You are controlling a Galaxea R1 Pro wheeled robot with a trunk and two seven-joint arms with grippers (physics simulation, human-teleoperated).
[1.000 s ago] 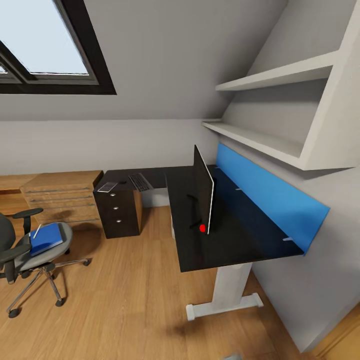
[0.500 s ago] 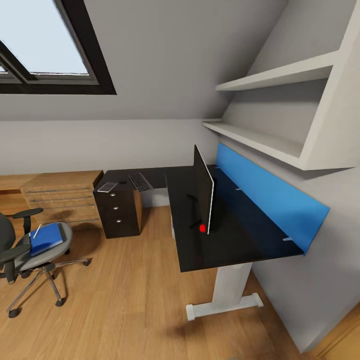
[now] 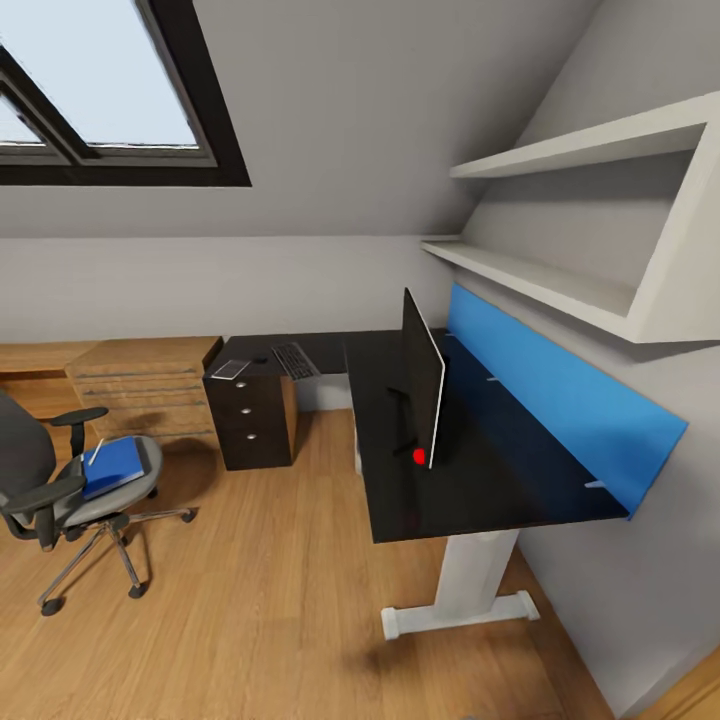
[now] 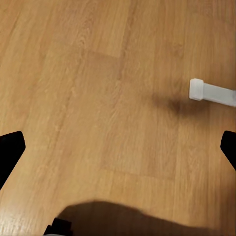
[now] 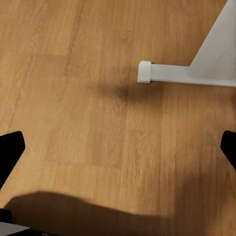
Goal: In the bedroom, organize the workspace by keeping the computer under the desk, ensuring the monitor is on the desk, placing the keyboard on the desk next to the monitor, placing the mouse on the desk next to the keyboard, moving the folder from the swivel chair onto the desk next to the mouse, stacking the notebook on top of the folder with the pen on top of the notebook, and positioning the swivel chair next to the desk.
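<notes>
Head view: the monitor [image 3: 424, 385] stands edge-on on the desk [image 3: 440, 490], keyboard [image 3: 293, 360] at its far end, and the folder [image 3: 112, 466] lies on the chair [image 3: 70, 480] well left, open floor [image 3: 260, 600] between. Left wrist view: the left gripper [image 4: 118, 152] is spread wide over bare floor, holding nothing. Right wrist view: the right gripper [image 5: 118, 152] is likewise wide and empty, near the desk's white foot [image 5: 182, 73].

My left gripper [image 4: 118, 147] points down toward the floor, its two dark fingers [image 4: 11, 147] spread wide apart with nothing between them. My right gripper [image 5: 118, 147] hangs the same way, its fingers [image 5: 11, 147] also parted wide and holding nothing.
</notes>
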